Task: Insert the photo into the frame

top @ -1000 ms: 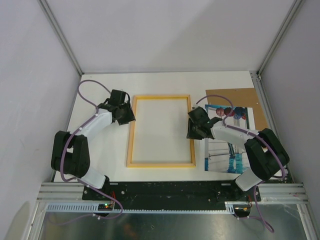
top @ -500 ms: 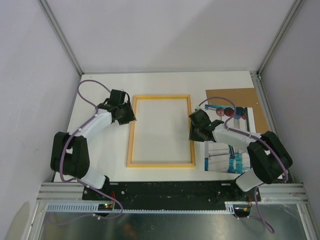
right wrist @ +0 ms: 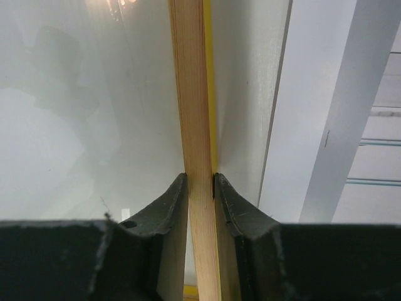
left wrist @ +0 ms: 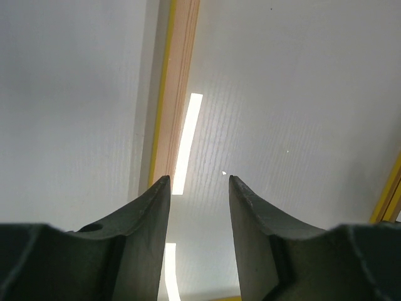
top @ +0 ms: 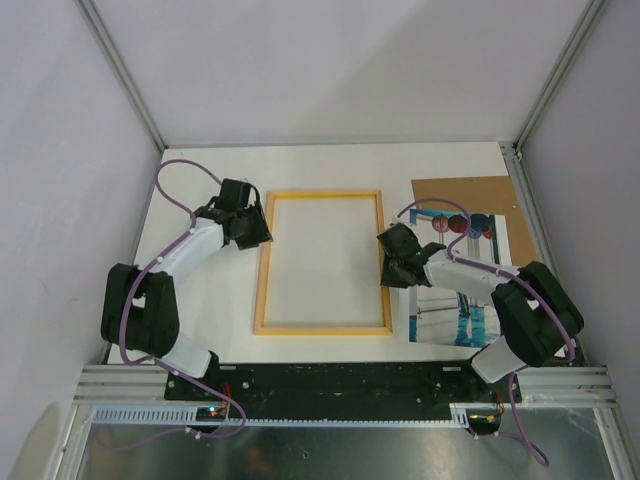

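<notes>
**A:** Frame [top: 320, 195] lying where?
**B:** Flat on the tabletop [top: 330, 165]. The photo [top: 465, 310] lies flat just right of the frame, partly under the right arm.
**A:** Claws?
**B:** The right claw [right wrist: 200, 182] is clamped on the frame's right rail. The left claw [left wrist: 199, 179] stands half open over the frame's left rail, holding nothing.
**A:** Farther back?
**B:** A brown board [top: 470, 192], right of the frame's far corner.

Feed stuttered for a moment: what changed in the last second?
The right gripper slid slightly toward the near edge along the right rail of the frame and closed on it. The left gripper, open by the left rail, the frame and the photo stayed put.
</notes>
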`<state>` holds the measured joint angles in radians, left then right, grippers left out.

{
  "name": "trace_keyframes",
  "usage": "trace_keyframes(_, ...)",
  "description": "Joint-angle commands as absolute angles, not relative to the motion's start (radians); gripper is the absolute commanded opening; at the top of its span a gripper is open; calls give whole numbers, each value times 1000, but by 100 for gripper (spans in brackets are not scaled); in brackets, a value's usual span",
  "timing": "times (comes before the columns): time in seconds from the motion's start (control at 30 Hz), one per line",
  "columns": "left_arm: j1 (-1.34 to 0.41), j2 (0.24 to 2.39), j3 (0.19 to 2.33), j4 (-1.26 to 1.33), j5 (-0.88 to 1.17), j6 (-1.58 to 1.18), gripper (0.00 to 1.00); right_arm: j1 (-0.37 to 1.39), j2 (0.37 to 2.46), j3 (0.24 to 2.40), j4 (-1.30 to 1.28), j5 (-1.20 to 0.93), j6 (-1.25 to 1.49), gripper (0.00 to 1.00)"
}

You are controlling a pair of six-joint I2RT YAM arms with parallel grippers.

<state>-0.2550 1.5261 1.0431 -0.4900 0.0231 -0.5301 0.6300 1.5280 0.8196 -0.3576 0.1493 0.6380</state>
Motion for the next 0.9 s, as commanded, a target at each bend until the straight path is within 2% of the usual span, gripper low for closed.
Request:
trace_keyframes(0.0, -255, 1495, 1058, -488, 25, -508, 47, 654, 1553, 821, -309, 142, 676, 22)
trace_keyframes(0.57, -237, 1477, 1052, -488, 29, -506, 47, 767, 1827, 1094, -263, 117, 706, 17)
trace_keyframes(0.87, -232, 1469, 1048, -485, 47, -512, 47, 844, 1861, 1128, -239, 113, 777, 16)
